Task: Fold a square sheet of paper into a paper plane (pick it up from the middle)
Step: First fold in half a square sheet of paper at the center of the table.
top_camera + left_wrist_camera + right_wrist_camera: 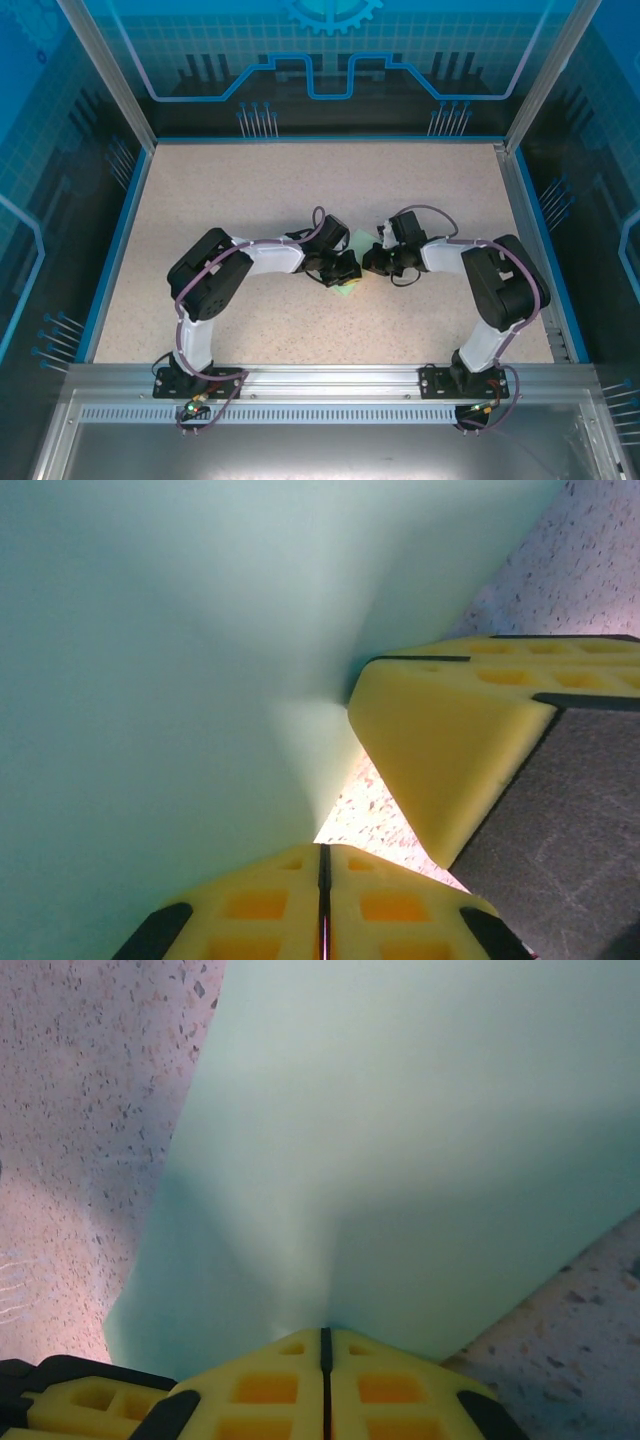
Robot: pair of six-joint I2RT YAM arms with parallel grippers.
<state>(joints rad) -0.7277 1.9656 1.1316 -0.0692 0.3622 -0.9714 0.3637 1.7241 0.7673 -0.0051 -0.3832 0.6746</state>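
Right wrist: plain mint sheet (400,1140), softly puckered.

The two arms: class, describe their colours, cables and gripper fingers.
Both the left arm and right arm have white links between chunky black joints, with a purple cable looping along each. The left gripper and right gripper are yellow with square recesses and black trim.

The square sheet of paper (400,1140) — pale mint-green, plain — is raised, puckered into a soft central ridge.
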